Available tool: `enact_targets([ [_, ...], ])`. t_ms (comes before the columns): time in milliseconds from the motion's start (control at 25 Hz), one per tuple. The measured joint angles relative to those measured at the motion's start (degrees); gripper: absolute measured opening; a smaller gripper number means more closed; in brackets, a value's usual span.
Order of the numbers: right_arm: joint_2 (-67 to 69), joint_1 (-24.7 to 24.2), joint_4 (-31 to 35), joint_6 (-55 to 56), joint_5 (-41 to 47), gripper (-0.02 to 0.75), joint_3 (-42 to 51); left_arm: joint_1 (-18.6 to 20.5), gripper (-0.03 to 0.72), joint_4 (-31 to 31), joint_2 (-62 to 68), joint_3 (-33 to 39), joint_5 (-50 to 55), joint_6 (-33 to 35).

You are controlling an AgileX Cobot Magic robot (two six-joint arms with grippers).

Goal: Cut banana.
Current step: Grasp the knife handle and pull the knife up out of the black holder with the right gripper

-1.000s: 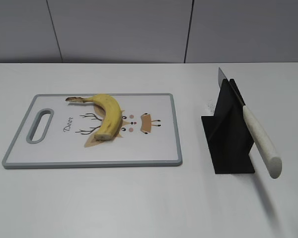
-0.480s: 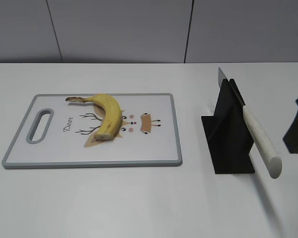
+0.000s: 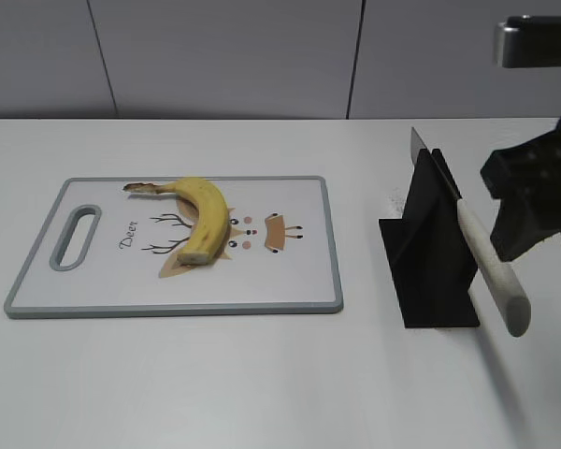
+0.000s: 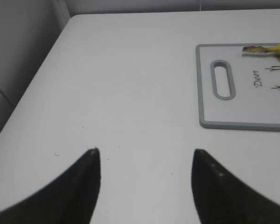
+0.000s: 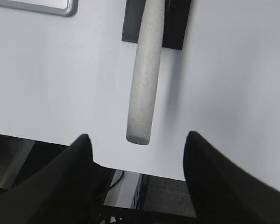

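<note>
Exterior view: the banana (image 3: 201, 218) lies on the cutting board (image 3: 290, 281) at the desk's left; the knife (image 3: 472, 243) leans in its black stand (image 3: 430, 271) at right, with the right gripper (image 3: 533, 201) near its pale handle.

Left wrist view: the left gripper (image 4: 144, 161) has its fingers wide and empty over bare desk (image 4: 130, 70).

Right wrist view: the fingers are wide and the handle (image 5: 143, 79) lies ahead, between them. It looks stiff, smooth and probably slippery; grip mid-handle.

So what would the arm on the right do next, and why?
Probably ease the right hand forward until its open fingers straddle the knife handle, then close. The handle juts out of the black stand, lined up with the gap but not yet between the fingers, and the banana lies uncut.
</note>
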Motion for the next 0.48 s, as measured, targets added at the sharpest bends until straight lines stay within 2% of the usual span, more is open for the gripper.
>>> enact_targets([
  [480, 9.44, 0.0, -1.75, 2.28, -3.26, 0.467, 0.0, 0.0, 0.59, 0.0, 0.0, 0.0, 0.0, 0.0],
])
